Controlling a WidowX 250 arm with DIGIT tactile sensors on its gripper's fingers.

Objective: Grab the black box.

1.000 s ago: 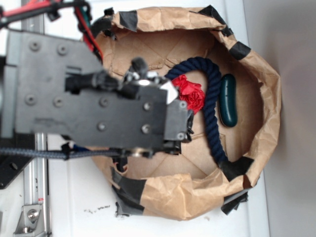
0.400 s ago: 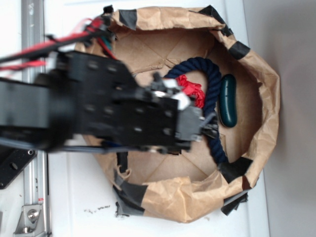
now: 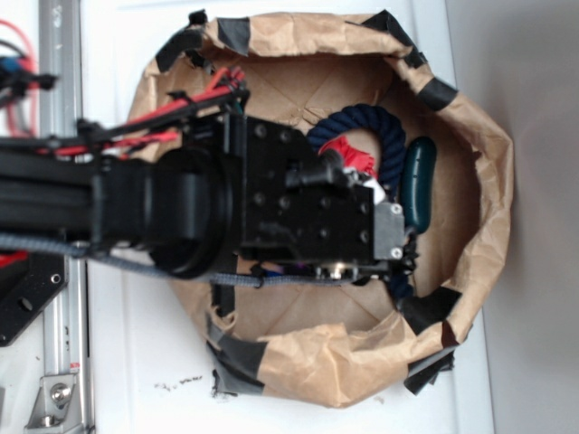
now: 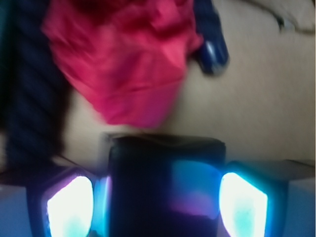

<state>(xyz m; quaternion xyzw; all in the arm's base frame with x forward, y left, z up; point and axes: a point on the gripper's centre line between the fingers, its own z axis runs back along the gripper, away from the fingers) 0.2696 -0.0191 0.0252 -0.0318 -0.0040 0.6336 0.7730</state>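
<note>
Sitting square between the two glowing finger pads in the wrist view, the small glossy black box with soft rounded edges fills the bottom centre of the picture, on the brown paper floor just below the crumpled red paper ball. The gripper brackets it, one pad on each side, jaws spread about the box's width; the picture is too blurred to say whether the pads touch its sides, so a grasp cannot be confirmed. A dark navy rope runs down the left edge there, and its rounded end shows beside the red ball at upper right.

From the exterior camera the box is completely hidden under the black robot arm. A second ago the arm's head sat further left and most of the red ball was in plain sight; now it has pushed right and deeper into the crumpled brown paper bowl with black tape patches, covering most of the ball and the middle of the rope loop. The dark green oblong capsule lies just beyond the arm's tip, its lower end partly covered. The fingertips themselves cannot be made out from above.
</note>
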